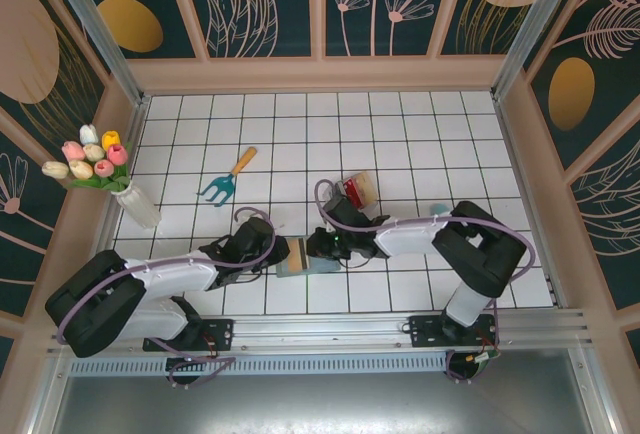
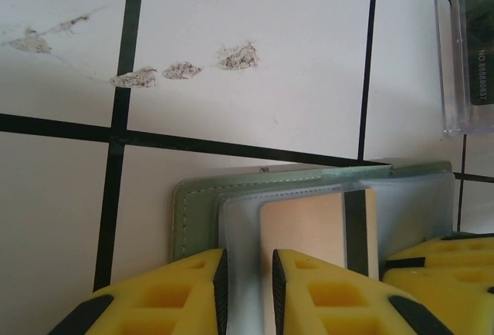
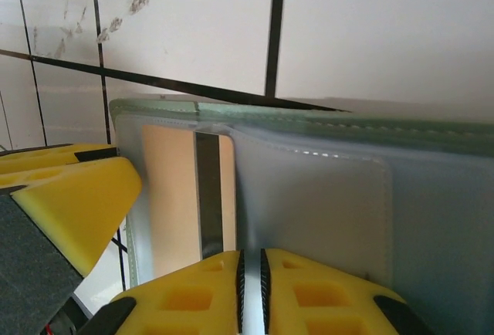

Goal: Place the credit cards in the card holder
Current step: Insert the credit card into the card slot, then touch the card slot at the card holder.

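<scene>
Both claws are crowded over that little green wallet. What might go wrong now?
The tan card looks only partly inside a pocket of the holder; a skewed push might bend or jam it. The left gripper and right gripper work almost touching, so they could collide. The holder rests on the smooth table and may slide.

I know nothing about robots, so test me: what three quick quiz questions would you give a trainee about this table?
1. True or false: the card holder lies folded shut.
2. What lies between the left gripper and the right gripper? A) flower vase B) clear tray C) card holder
3. Fill in: the tan card in the holder carries a ___ stripe.
Key: 1 false, its pockets show; 2 C; 3 dark.
</scene>
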### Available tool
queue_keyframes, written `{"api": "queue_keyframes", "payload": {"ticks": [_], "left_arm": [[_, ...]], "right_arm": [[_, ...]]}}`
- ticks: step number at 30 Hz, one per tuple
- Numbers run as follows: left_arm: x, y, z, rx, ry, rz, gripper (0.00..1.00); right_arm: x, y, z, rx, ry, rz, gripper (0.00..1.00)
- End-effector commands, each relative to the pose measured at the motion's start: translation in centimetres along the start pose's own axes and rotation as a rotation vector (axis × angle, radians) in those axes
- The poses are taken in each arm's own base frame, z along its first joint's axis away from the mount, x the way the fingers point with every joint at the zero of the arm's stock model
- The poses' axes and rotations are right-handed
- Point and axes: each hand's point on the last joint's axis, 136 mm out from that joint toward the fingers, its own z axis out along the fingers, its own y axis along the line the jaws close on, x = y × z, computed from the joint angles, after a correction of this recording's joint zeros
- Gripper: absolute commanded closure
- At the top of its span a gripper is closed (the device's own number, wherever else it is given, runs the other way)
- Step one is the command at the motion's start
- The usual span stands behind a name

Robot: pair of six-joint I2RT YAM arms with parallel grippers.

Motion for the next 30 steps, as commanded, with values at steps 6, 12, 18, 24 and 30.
{"api": "queue_keyframes", "payload": {"ticks": [6,12,18,24,30], "left_arm": [[1.1,2.4,0.4,-0.095,0.035,0.0,0.73],[0.9,2.9,0.2,-0.117,0.021,-0.003,0.71],[0.2,3.0,-0.7,-0.133,-0.015,-0.003,0.67],[0.4,3.4,-0.3,-0.148,-0.008,0.005,0.69],[1.4,4.6,0.5,-0.193,0.032,0.01,0.72]], "right_arm": [[0.3,2.4,2.2,-0.039,0.082,-0.075,0.86],[-0.2,2.3,2.0,0.005,0.059,-0.09,0.86],[-1.4,0.0,-1.1,0.164,-0.035,-0.085,0.79],[-0.2,-4.9,-2.3,0.347,-0.029,-0.065,0.79],[-0.4,-8.4,-3.4,0.532,-0.056,-0.041,0.84]]}}
